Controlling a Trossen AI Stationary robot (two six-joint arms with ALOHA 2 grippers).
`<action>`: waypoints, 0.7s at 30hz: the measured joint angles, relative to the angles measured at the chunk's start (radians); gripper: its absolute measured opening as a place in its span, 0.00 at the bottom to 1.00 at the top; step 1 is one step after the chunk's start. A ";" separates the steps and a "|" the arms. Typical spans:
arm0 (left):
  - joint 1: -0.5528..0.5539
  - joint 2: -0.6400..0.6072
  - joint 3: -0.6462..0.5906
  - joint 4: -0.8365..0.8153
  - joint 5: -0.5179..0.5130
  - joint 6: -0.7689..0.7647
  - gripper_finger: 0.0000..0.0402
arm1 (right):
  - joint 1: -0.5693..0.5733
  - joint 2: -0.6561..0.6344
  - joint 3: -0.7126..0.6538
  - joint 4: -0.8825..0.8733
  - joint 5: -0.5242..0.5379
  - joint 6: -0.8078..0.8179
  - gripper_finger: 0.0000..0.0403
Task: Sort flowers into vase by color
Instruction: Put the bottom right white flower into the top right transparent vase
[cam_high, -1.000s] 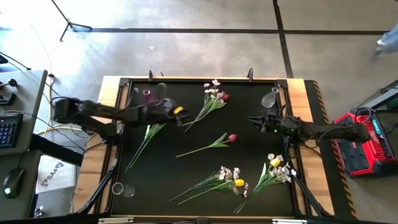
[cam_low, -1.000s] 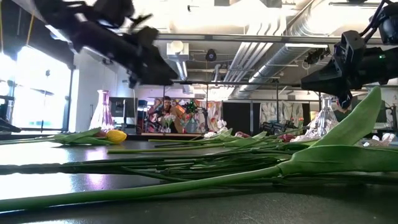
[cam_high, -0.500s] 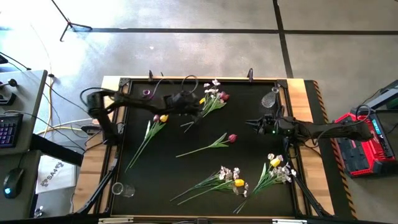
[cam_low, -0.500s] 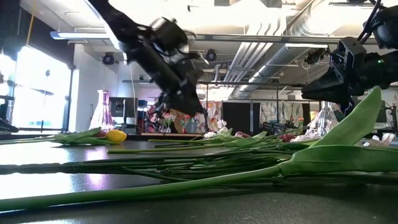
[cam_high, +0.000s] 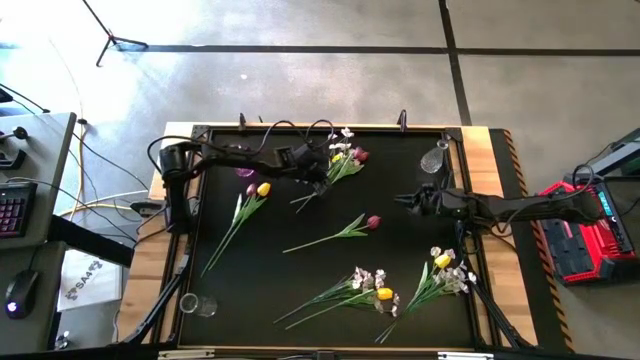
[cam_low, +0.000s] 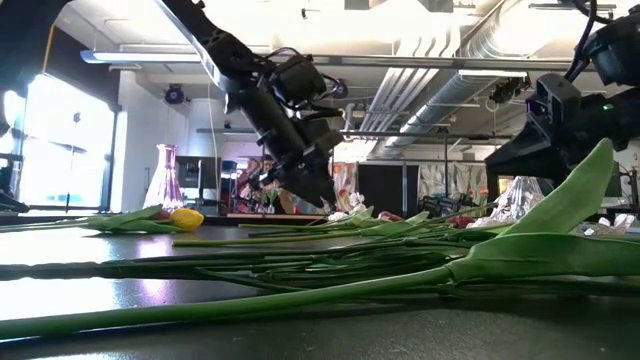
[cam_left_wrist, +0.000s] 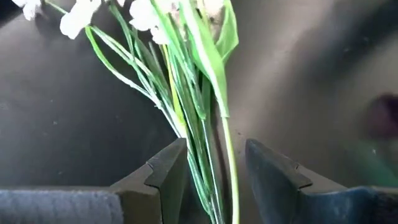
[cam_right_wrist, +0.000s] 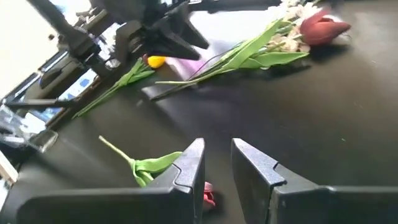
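My left gripper (cam_high: 322, 178) (cam_left_wrist: 214, 171) is open over the far middle of the table. Its fingers stand on either side of the green stems (cam_left_wrist: 202, 143) of a bunch of white sprays and a dark red tulip (cam_high: 342, 160); I see no contact. My right gripper (cam_high: 398, 200) (cam_right_wrist: 214, 165) is open and hovers just right of a lone red tulip (cam_high: 373, 222) (cam_right_wrist: 206, 194), which lies flat. A yellow tulip (cam_high: 262, 188) lies left of centre. Two mixed white-and-yellow bunches (cam_high: 375, 287) (cam_high: 446, 267) lie near the front edge.
A purple vase (cam_low: 165, 182) stands at the far left by the left arm. A clear glass vase (cam_high: 435, 158) stands at the far right corner. Another clear glass (cam_high: 190, 303) is at the near left corner. A raised rim (cam_high: 195, 220) borders the black table.
My left arm has swung from the far left of the table toward the right and come down. Its gripper now stands over the stems of the far white-and-red bunch. My right gripper has edged slightly toward the table's left, closer to the lone red tulip.
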 joint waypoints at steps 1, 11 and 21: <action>-0.003 -0.011 0.000 -0.002 0.000 0.013 0.38 | 0.000 0.007 0.000 0.000 0.002 0.010 0.17; -0.008 -0.159 0.000 0.035 -0.057 0.153 0.38 | 0.000 0.067 0.013 -0.019 0.001 0.185 0.17; 0.044 -0.315 0.000 0.022 -0.060 0.095 0.38 | -0.058 0.204 0.245 -0.209 -0.109 0.357 0.17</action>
